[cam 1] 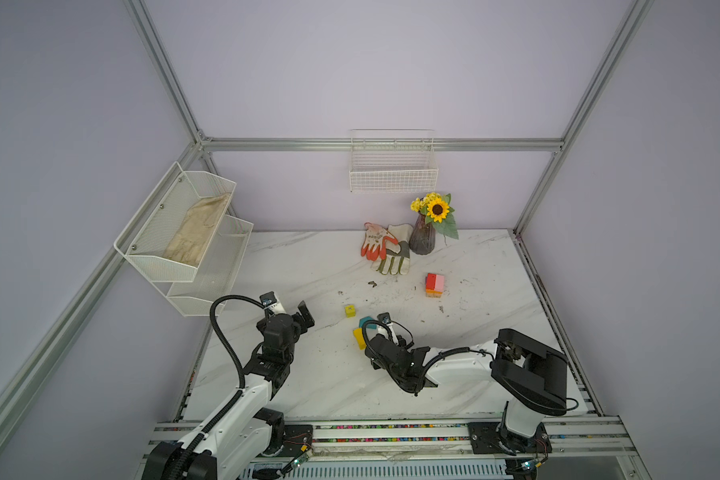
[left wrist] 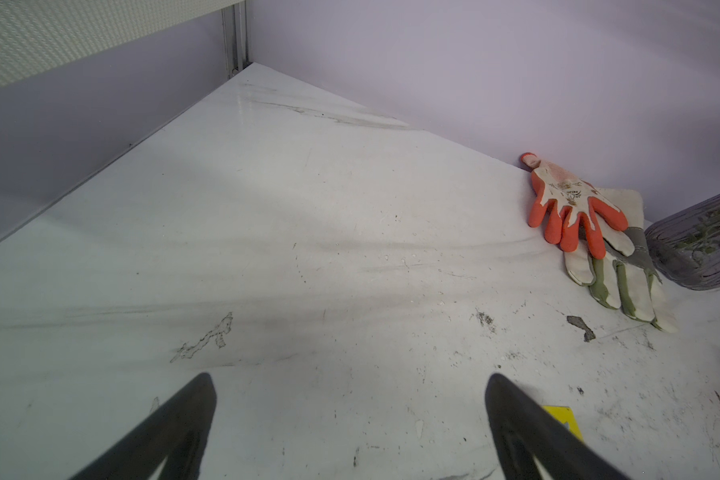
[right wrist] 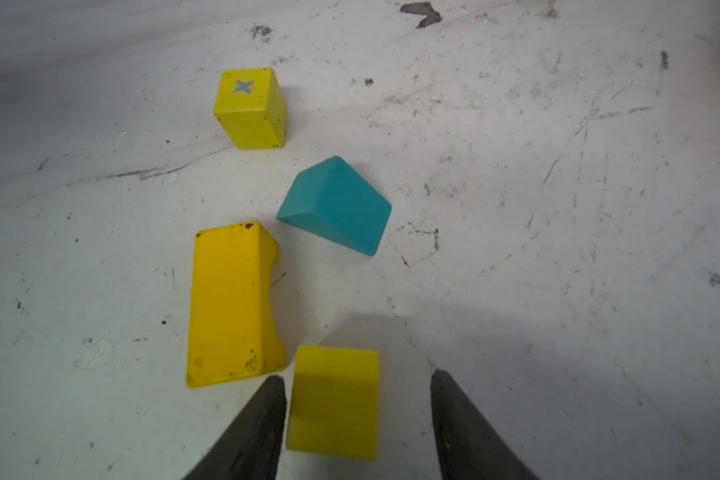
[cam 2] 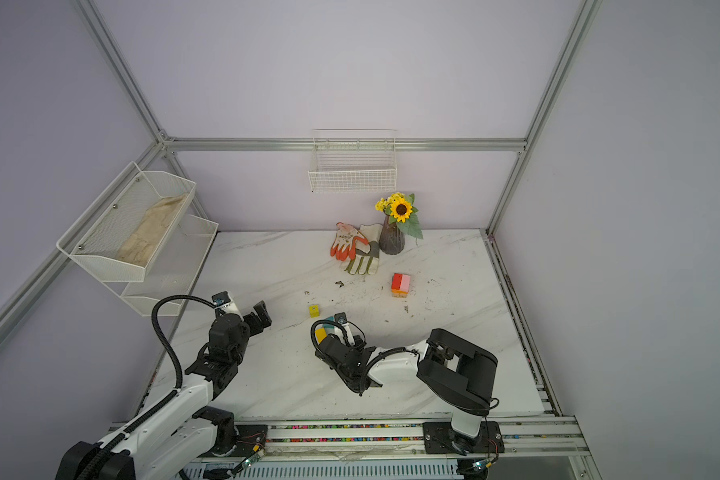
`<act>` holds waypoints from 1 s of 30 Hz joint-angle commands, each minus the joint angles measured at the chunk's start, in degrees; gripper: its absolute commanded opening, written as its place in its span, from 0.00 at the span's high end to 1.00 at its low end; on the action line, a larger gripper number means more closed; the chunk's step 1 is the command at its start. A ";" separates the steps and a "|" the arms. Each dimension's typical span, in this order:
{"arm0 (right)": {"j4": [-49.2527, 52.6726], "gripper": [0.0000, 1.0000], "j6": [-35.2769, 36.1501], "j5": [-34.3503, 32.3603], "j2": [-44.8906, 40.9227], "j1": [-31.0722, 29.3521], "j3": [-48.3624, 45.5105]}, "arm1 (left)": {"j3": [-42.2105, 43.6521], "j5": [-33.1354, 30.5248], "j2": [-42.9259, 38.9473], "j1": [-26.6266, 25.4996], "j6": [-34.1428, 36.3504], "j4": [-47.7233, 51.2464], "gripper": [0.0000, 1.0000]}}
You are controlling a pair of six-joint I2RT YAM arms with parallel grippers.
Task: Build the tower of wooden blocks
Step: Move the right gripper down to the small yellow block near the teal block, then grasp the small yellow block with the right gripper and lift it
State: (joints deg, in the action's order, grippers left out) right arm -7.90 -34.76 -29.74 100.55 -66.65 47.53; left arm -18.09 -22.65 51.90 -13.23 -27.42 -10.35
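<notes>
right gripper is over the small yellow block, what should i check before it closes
1. Small yellow block between the right gripper jaws: ok.
2. Block centred: not ok, one finger nearly touches it, with a gap at the other.
3. Yellow arch block clear of that finger: cannot tell, very close.
4. Teal block out of the way: ok.
5. Left gripper open, apart from the blocks: ok.
6. Tower upright: ok.

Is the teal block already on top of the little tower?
No, the teal block lies on the table beside the yellow blocks, apart from the tower.
</notes>
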 commanded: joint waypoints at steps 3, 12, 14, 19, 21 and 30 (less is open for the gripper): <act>0.30 0.54 -1.22 -1.26 0.70 -0.23 1.23 | 0.69 1.33 -0.20 0.31 0.07 -2.14 0.00; 0.02 0.57 -1.96 -1.39 3.42 -0.23 2.46 | 0.77 4.13 -0.26 0.31 1.32 -2.66 0.00; 0.96 0.64 -2.28 -2.52 2.94 -0.24 2.60 | 0.77 4.35 -0.13 0.31 1.47 -2.75 0.00; 2.15 0.71 -2.75 -6.42 -2.51 -0.23 0.67 | 0.77 5.33 -0.20 0.31 1.91 -2.93 0.00; 3.62 0.74 -2.93 -9.06 -5.45 -0.08 -0.05 | 0.86 5.81 -0.22 0.31 2.23 -3.09 0.00; 5.47 1.00 -0.41 -7.47 -20.57 13.26 -3.92 | 0.95 6.49 -0.20 0.31 2.51 -3.45 0.00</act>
State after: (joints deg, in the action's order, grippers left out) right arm -4.03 -36.29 -36.99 82.70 -57.76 44.71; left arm -18.09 -16.69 51.90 -13.23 -25.89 -10.72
